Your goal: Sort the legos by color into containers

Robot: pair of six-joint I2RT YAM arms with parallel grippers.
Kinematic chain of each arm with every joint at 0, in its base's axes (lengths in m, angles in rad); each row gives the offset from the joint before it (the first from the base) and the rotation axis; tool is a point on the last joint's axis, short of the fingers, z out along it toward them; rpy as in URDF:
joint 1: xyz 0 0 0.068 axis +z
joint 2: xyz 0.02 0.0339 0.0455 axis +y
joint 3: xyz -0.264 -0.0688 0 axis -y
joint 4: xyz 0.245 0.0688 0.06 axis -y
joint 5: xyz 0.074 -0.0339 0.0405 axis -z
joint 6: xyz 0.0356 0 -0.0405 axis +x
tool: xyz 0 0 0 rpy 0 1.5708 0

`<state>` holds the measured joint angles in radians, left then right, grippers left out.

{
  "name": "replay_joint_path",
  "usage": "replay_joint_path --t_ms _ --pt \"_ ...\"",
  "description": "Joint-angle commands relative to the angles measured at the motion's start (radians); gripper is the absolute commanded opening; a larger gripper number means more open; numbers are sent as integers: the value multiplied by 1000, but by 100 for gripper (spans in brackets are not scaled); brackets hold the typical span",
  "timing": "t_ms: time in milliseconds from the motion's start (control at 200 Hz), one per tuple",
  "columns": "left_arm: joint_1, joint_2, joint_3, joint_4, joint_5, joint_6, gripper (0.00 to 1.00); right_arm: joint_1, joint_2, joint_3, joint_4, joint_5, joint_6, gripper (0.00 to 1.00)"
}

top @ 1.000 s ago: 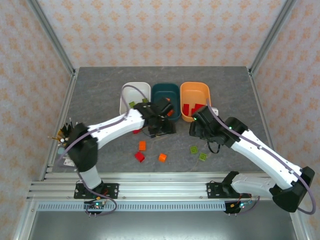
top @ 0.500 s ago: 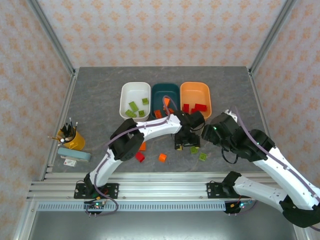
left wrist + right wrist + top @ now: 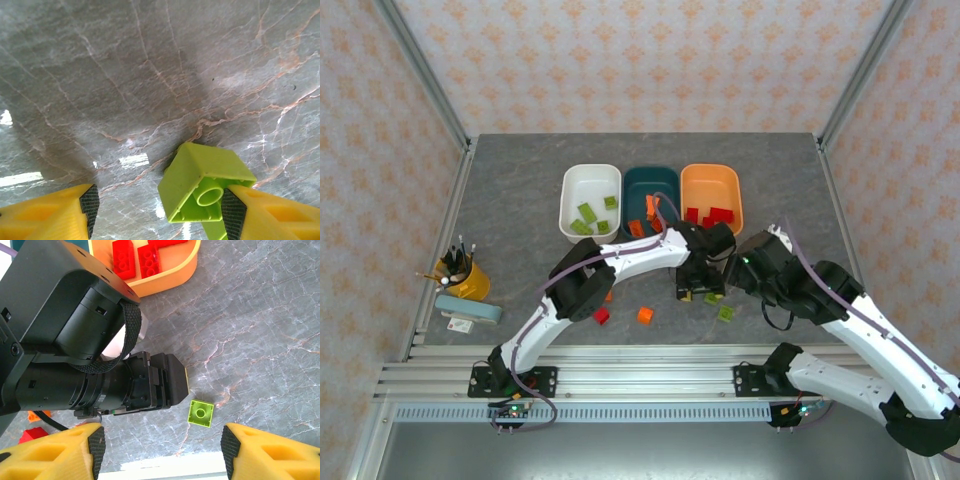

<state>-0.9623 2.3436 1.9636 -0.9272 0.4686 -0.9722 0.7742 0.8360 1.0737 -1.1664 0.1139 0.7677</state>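
Observation:
A lime green lego [image 3: 197, 176] lies hollow side up between my left gripper's [image 3: 160, 210] open jaws, touching the right pad [image 3: 233, 212]; the left pad [image 3: 90, 206] is far from it. From above, the left gripper [image 3: 696, 288] is low over the table beside two green legos [image 3: 713, 297] [image 3: 726, 313]. My right gripper [image 3: 162, 450] is open and holds nothing, hovering close behind the left one, with a green lego [image 3: 200, 413] below it. The white container [image 3: 569, 196] holds green legos, the teal container [image 3: 651, 183] orange ones, the orange container [image 3: 711, 180] red ones.
An orange lego [image 3: 644, 315] and a red lego [image 3: 602, 316] lie loose near the front, another orange one [image 3: 608, 295] partly under the left arm. A yellow pen cup [image 3: 460, 277] and a grey-blue pad [image 3: 470, 310] are at the left edge. The two wrists are nearly touching.
The left arm swung right from the teal container to the green legos and lowered over one. The right gripper drew back to the right.

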Motion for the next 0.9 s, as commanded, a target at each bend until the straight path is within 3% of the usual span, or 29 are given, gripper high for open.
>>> replay_joint_path --t_ms 0,190,320,586,896 --pt "-10 0 58 4 -10 11 71 8 7 -11 10 10 14 65" --pt "-20 -36 117 -105 -125 64 66 8 1 -7 8 15 6 65" --pt "-22 -45 87 -30 -78 80 71 8 -25 4 27 26 -13 65" --pt "-30 74 216 -128 -70 149 76 7 -103 -1 117 2 -54 71" --pt "-47 134 239 -169 -94 194 64 8 -124 -33 143 9 -29 72"
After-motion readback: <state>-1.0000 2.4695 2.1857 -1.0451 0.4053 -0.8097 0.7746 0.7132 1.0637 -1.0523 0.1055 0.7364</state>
